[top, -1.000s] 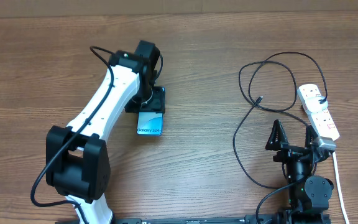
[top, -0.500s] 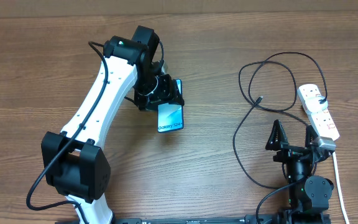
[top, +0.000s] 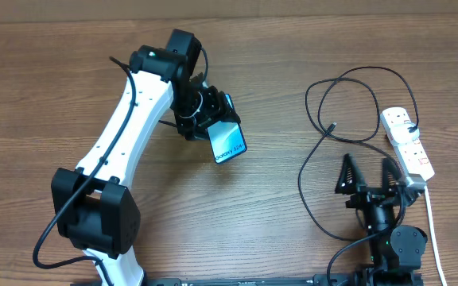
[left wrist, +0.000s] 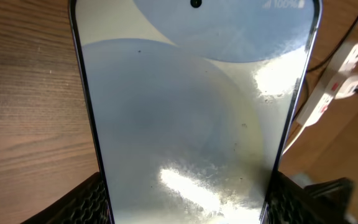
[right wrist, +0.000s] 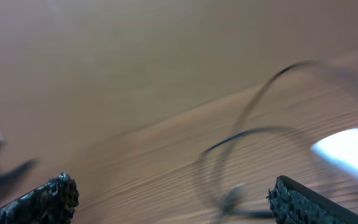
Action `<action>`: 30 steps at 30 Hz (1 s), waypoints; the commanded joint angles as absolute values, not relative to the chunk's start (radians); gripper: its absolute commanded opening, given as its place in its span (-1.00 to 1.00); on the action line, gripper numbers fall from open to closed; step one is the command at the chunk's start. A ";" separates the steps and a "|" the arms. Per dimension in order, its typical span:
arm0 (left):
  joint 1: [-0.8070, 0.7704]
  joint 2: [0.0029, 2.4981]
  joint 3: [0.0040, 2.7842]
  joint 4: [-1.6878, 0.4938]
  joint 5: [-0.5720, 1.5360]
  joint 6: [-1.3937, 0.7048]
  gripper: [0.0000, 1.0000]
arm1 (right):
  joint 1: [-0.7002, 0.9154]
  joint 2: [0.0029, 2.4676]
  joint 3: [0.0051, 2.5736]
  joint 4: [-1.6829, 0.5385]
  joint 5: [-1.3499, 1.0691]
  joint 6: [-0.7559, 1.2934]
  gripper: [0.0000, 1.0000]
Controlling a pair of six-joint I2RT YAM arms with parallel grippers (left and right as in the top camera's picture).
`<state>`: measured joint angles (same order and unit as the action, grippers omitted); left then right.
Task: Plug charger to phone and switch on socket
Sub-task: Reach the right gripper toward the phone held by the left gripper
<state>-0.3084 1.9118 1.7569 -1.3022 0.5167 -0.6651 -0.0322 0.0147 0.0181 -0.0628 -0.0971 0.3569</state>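
Observation:
My left gripper point(top: 210, 119) is shut on the phone point(top: 228, 141), a slim handset with a light-blue screen, and holds it lifted and tilted above the table's middle. In the left wrist view the phone's screen point(left wrist: 191, 106) fills the frame between the two fingers. The charger, a thin black looped cable point(top: 316, 103), lies at the right, its connector tip point(top: 333, 125) on the wood. The socket, a white power strip point(top: 408, 143), lies at the far right. My right gripper point(top: 367, 173) is open and empty, just below the cable loop. The right wrist view is blurred; the cable point(right wrist: 241, 155) shows ahead.
A thick white cord point(top: 432, 230) runs from the power strip down the right edge. The black cable's long loop point(top: 304, 199) curves down beside my right arm. The power strip also shows in the left wrist view point(left wrist: 331, 87).
My left gripper lifted the phone off the table and carried it to the right, turning it. My right gripper has tilted and shifted slightly.

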 commanded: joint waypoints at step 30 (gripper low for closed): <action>-0.225 1.909 1.789 -1.278 0.673 -0.737 0.17 | 0.066 0.196 0.092 -0.059 -0.726 0.780 0.99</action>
<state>-0.2218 1.9118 1.7569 -1.2819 0.6842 -0.7307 0.0158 0.1421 0.0273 -0.0639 -0.7067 0.7986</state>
